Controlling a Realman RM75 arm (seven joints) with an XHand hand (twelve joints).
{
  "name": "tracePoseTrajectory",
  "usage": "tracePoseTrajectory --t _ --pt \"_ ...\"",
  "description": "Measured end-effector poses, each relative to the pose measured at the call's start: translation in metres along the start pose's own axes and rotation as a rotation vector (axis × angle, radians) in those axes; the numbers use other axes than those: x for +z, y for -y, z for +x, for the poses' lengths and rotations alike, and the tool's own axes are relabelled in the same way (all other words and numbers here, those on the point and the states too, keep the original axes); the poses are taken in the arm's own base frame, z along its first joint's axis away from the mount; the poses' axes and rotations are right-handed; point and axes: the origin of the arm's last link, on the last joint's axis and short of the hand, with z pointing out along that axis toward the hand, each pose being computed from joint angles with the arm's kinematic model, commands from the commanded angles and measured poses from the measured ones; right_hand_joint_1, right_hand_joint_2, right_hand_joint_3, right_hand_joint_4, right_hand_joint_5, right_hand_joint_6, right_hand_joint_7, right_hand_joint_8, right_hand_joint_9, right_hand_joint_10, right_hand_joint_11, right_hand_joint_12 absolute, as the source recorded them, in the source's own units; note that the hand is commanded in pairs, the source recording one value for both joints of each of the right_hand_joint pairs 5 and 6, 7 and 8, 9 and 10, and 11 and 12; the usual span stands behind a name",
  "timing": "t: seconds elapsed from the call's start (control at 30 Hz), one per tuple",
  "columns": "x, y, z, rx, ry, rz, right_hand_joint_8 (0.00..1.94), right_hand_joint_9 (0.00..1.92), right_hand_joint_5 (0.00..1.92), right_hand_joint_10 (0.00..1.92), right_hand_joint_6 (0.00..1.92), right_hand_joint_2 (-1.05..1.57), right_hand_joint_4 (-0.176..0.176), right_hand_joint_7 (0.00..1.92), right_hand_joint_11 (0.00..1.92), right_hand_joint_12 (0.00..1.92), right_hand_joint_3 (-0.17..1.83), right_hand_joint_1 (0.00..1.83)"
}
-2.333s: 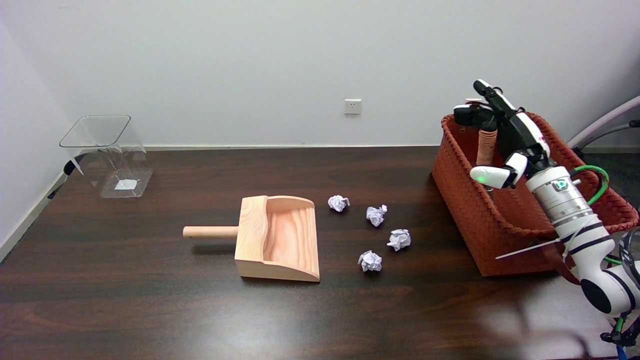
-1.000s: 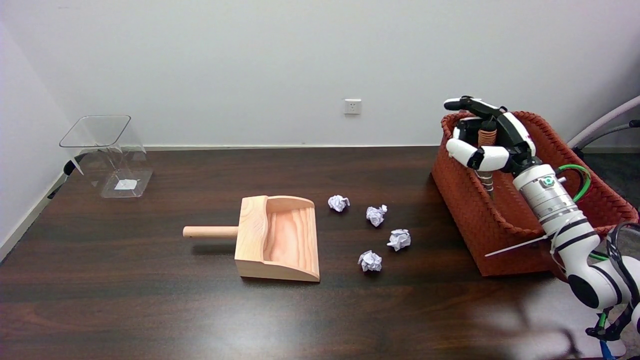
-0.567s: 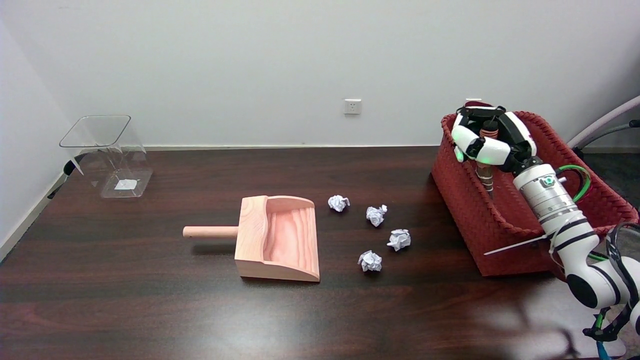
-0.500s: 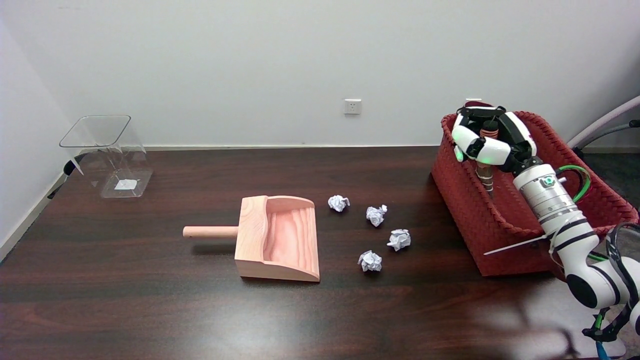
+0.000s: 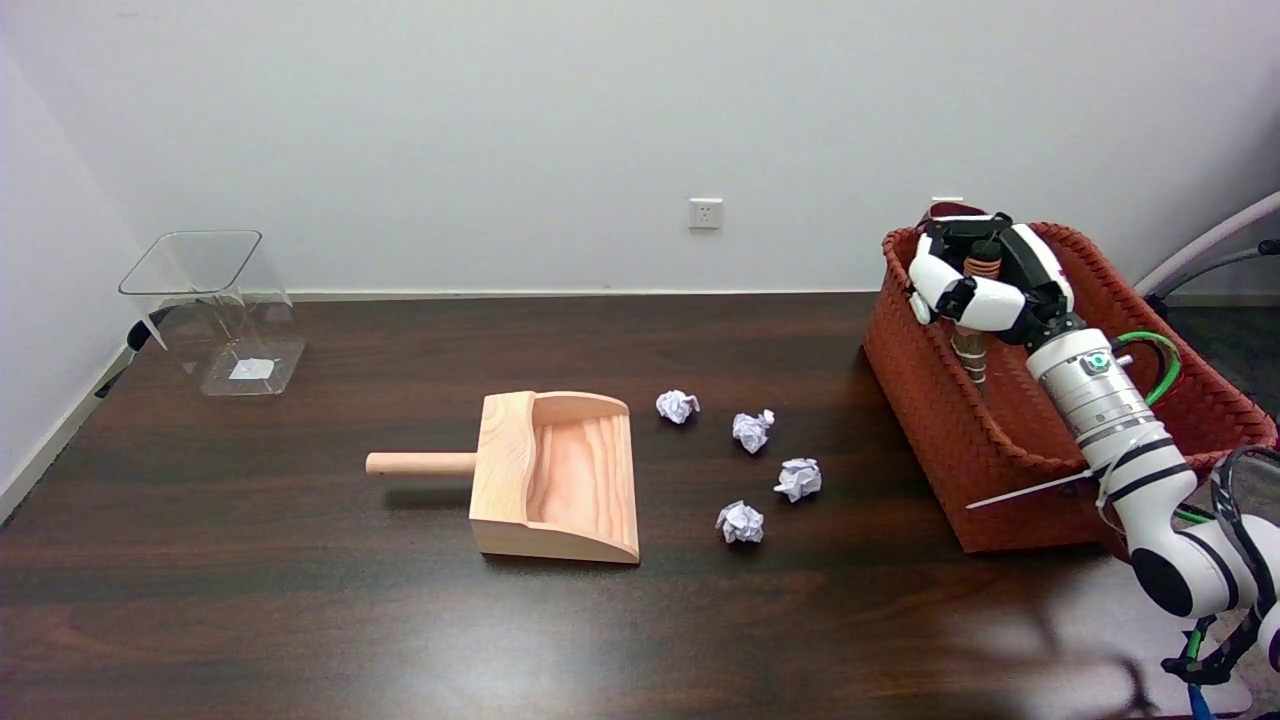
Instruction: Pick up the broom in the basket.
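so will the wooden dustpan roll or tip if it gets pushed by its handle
Probably neither. The wooden dustpan lies flat on the table on a broad base, so it should slide rather than roll. It looks like solid wood, so likely stiff and fairly heavy. Pushed by its round handle, it may pivot.

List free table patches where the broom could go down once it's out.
Bare dark table along the near edge, and between the clear plastic bin and wooden dustpan. Crowded: crumpled paper balls between dustpan and woven red basket, where the right hand grips the broom.
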Motion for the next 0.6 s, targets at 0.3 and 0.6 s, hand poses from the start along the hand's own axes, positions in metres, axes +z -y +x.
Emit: tracePoseTrajectory --t 0.3,0.6 --pt "-0.0001 -0.0005 0.0 0.003 -0.002 -0.002 1.92 1.87 1.92 1.87 1.92 0.49 0.0 1.92 1.51 1.51 1.32 1.07" --pt "-0.0004 -0.0011 0.0004 0.005 -0.005 -0.003 1.92 1.92 1.92 1.92 1.92 0.38 0.0 1.92 1.54 1.54 1.34 1.08"
